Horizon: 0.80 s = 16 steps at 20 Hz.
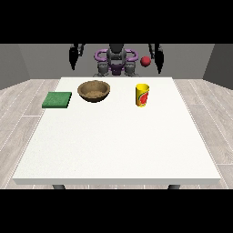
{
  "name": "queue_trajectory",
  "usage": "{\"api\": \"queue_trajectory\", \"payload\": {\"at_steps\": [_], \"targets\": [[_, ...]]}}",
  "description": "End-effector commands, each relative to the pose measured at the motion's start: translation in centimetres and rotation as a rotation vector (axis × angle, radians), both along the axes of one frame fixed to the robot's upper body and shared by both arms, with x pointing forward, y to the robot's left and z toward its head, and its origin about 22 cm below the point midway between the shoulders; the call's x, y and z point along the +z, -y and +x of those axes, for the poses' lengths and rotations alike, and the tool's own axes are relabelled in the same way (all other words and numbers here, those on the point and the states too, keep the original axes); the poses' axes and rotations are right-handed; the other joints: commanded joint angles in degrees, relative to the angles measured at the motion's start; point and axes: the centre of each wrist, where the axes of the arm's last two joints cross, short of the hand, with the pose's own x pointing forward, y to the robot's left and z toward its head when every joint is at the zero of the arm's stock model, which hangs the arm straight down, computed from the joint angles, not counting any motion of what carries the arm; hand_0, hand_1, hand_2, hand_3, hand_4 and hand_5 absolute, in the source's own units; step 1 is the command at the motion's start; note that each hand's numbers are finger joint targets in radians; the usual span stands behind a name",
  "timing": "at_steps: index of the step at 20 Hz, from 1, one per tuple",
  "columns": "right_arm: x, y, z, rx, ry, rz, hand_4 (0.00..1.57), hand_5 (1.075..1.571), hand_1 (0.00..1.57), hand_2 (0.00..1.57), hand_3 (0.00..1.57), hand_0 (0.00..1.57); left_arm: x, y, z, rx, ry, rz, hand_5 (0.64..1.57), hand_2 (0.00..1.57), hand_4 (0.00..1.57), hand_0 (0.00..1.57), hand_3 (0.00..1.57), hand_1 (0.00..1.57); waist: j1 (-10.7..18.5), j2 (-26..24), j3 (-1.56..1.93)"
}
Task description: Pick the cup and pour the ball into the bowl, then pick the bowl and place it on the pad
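The round brown wooden bowl (pixel 93 90) is sitting on the large white table (pixel 118 145) toward eleven o'clock from the table's middle, and its inside is showing only its own brown bottom. The tall yellow cup with a red mark (pixel 142 95) is standing upright toward one o'clock, well apart from the bowl; what is lying inside the cup I cannot tell from this view. The small red ball (pixel 145 61) is appearing beyond the far edge of the table, at twelve o'clock from the cup, just beside the hand at the view's right. The flat green square pad (pixel 57 99) is lying at nine o'clock from the bowl, near the table's edge. Nothing is standing between these things.

The hand at the view's left (pixel 73 58) and the hand at the view's right (pixel 159 58) are both hanging down behind the table; whether their fingers are apart or together I cannot tell
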Motion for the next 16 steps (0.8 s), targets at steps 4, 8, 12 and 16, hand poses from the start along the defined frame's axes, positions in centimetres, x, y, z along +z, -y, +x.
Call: {"api": "queue_trajectory", "payload": {"at_steps": [4,8,12,16], "targets": [[2.7,1.2,0.2,-0.003,0.01,-0.044,0.0,1.568,0.0,0.0,0.0,0.0,2.9,-0.3,0.4,-0.016,0.032,0.016,1.524,0.0,0.0,0.0,0.0,0.0,-0.4,-13.6,1.52],[-0.8,1.2,-2.5,-0.055,-0.038,0.122,0.0,1.57,0.0,0.0,0.0,0.0,0.6,3.7,-2.7,-0.053,0.04,-0.302,1.531,0.0,0.0,0.0,0.0,0.0,0.6,-16.7,2.05],[2.4,2.6,-1.9,-0.03,0.058,0.091,0.0,1.566,0.0,0.0,0.0,0.0,1.4,4.4,-3.5,-0.068,0.118,-0.312,1.521,0.0,0.0,0.0,0.0,0.0,0.1,-11.7,2.06],[2.6,0.2,-2.0,-0.025,0.112,0.088,0.0,1.565,0.0,0.0,0.0,0.0,4.1,5.1,-2.6,-0.09,0.216,-0.212,1.478,0.0,0.0,0.0,0.0,0.0,0.3,-6.2,2.07]]}}
